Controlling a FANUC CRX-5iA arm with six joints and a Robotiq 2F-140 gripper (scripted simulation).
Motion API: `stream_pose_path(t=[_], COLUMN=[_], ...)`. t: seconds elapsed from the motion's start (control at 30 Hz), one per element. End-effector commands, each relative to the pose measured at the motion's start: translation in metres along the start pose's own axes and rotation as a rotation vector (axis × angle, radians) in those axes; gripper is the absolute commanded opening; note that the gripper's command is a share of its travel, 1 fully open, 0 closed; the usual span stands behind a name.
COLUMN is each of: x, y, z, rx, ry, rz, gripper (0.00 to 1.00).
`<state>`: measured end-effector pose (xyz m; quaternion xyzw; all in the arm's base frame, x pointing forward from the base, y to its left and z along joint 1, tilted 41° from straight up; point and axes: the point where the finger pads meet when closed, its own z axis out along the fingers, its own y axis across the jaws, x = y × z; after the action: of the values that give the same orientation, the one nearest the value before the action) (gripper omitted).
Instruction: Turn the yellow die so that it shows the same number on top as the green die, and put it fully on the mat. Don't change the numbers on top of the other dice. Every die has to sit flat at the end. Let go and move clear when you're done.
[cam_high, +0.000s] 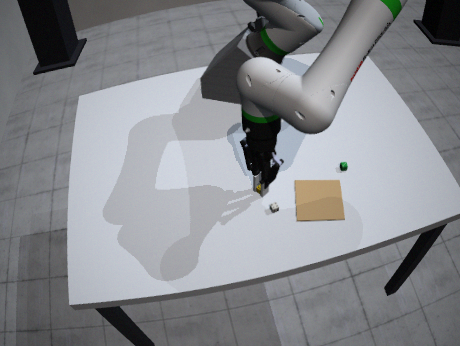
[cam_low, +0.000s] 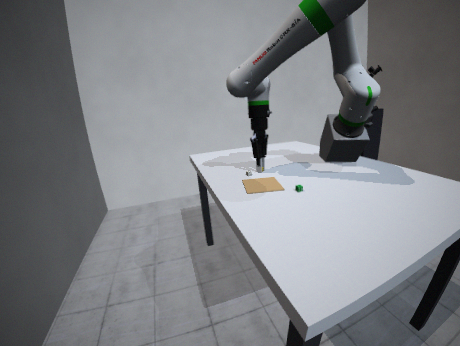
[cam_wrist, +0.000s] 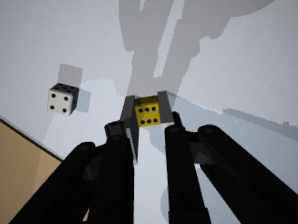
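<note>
The yellow die (cam_high: 259, 188) (cam_wrist: 148, 112) shows six pips on the face toward the wrist camera. My gripper (cam_high: 260, 190) (cam_low: 260, 169) (cam_wrist: 148, 107) points down and is shut on the yellow die, with a pad against each of two opposite sides. Whether the die touches the table is hard to tell. The green die (cam_high: 343, 166) (cam_low: 299, 188) stands on the table beyond a corner of the mat; its pips are too small to read. The tan mat (cam_high: 320, 192) (cam_low: 263, 185) (cam_wrist: 20, 172) lies flat, with no die on it.
A white die (cam_high: 274, 207) (cam_low: 249, 173) (cam_wrist: 61, 100) stands on the table between the gripper and the mat's near side, a little toward the front. Its bright face shows four pips in the wrist view. The table's front edge (cam_high: 260, 280) lies beyond it.
</note>
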<state>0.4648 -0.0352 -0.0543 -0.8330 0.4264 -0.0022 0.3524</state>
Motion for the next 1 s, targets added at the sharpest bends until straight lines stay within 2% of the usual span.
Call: stream_pose_path(t=[0.0,0.53,0.67,0.83,0.9,0.97], x=[0.0,0.0,0.0,0.0,0.0,0.0], y=[0.0,0.0,0.0,0.0,0.0,0.0], z=[0.0,-0.003,-0.02,-0.057,-0.057,-0.072], rx=[0.0,0.0,0.0,0.0,0.0,0.0], ry=[0.0,0.0,0.0,0.0,0.0,0.0], rz=[0.0,0.0,0.0,0.0,0.0,0.0], gripper=[0.09,0.09,0.09,0.09,0.09,0.09])
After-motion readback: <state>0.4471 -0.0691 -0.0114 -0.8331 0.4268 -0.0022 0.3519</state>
